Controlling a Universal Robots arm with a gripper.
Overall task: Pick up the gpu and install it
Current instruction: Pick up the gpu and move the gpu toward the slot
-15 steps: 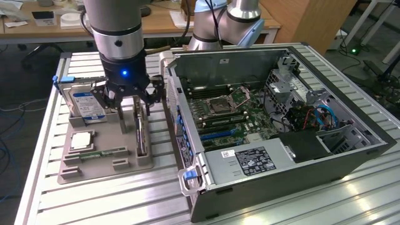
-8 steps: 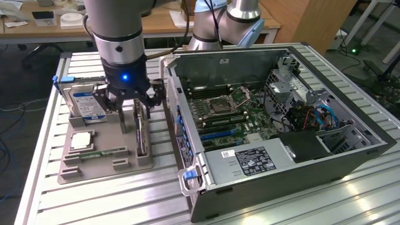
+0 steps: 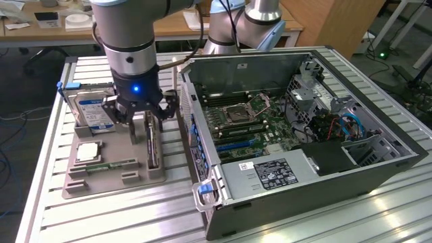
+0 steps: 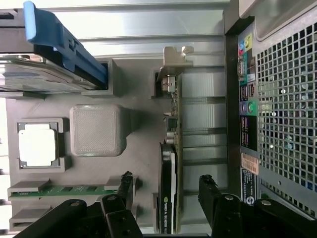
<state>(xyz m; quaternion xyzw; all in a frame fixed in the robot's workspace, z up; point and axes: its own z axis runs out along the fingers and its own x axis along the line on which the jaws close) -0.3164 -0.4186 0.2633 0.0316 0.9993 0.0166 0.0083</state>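
The black two-fingered gripper (image 3: 147, 121) (image 4: 167, 177) hangs on the arm's silver wrist above the parts holder, its fingers (image 4: 126, 191) spread wide. The wrist view shows one finger on each side of the gpu (image 3: 153, 149) (image 4: 171, 148), with a clear gap on both sides, so neither pad touches it. The gpu, a thin dark circuit card seen edge-on with a black cooler on one face and a bright metal bracket at its far end, stands upright in a slot of the grey moulded holder tray (image 3: 115, 147) (image 4: 133, 89). Just beside it in the same tray is a raised grey square block (image 4: 96, 130). Beyond that lies a square silver processor chip (image 3: 88, 152) (image 4: 37, 145), flat in its own recess. A narrow green memory stick (image 3: 111, 164) (image 4: 64, 190) lies in a groove near the processor. A silver hard drive with a blue-white label and a blue carrier rail (image 3: 93, 112) (image 4: 34, 74) stands on edge in the tray. The tray rests on a ribbed aluminium table (image 3: 101, 217). Just beside the tray, on the exterior view's right, a dark grey computer case (image 3: 304, 202) (image 4: 282, 99) lies on its side with its panel off, showing the green motherboard (image 3: 243, 116) inside.
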